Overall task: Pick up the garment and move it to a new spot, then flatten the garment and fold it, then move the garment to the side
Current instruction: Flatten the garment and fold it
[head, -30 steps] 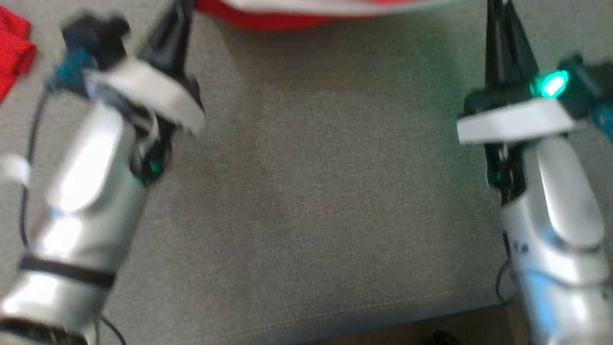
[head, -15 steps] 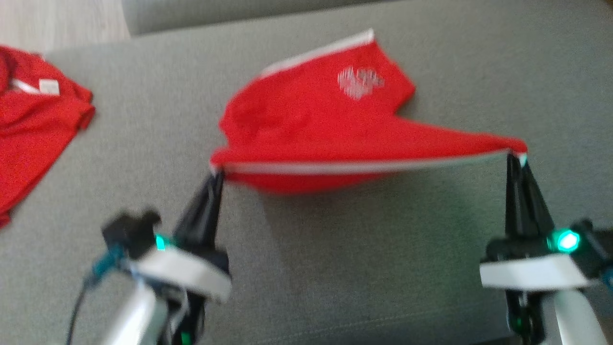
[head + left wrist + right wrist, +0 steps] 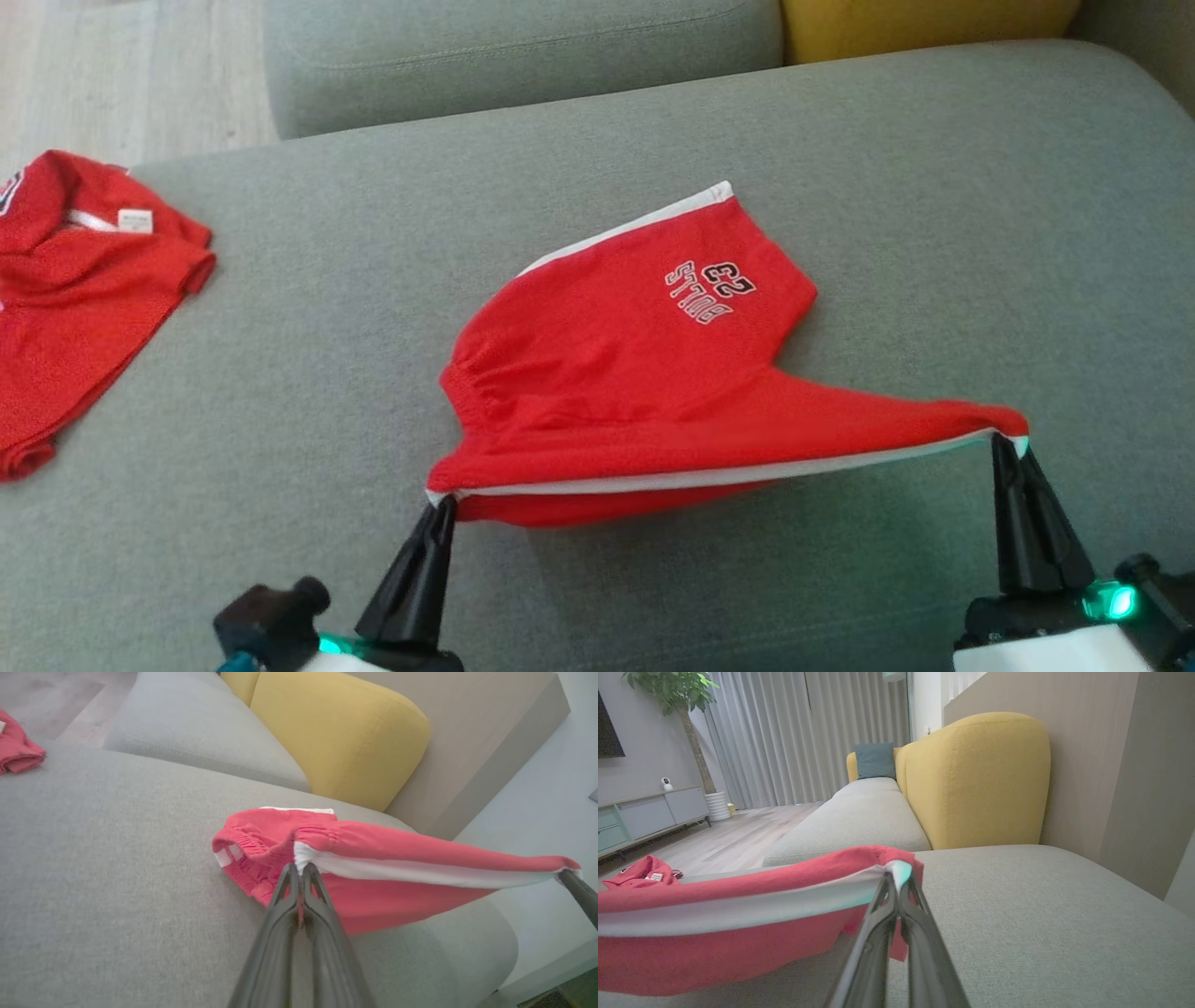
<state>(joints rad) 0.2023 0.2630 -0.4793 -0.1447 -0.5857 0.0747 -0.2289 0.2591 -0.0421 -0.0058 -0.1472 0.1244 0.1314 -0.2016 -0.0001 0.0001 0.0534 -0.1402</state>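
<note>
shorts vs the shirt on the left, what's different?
The shorts are pinched at two corners by the left gripper and right gripper; the shirt lies untouched. The shorts are stretched, near edge lifted; the shirt lies rumpled on the sofa. The shorts show lettering; the shirt shows a neck tag. Both are red.

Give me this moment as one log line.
left gripper: shut on red shorts | right gripper: shut on red shorts | garment: white-trimmed edge stretched between grippers, far part resting on sofa

Head view looks down on the sofa (image 3: 280, 392); wrist views skim low, sharing the shorts (image 3: 635, 373).
</note>
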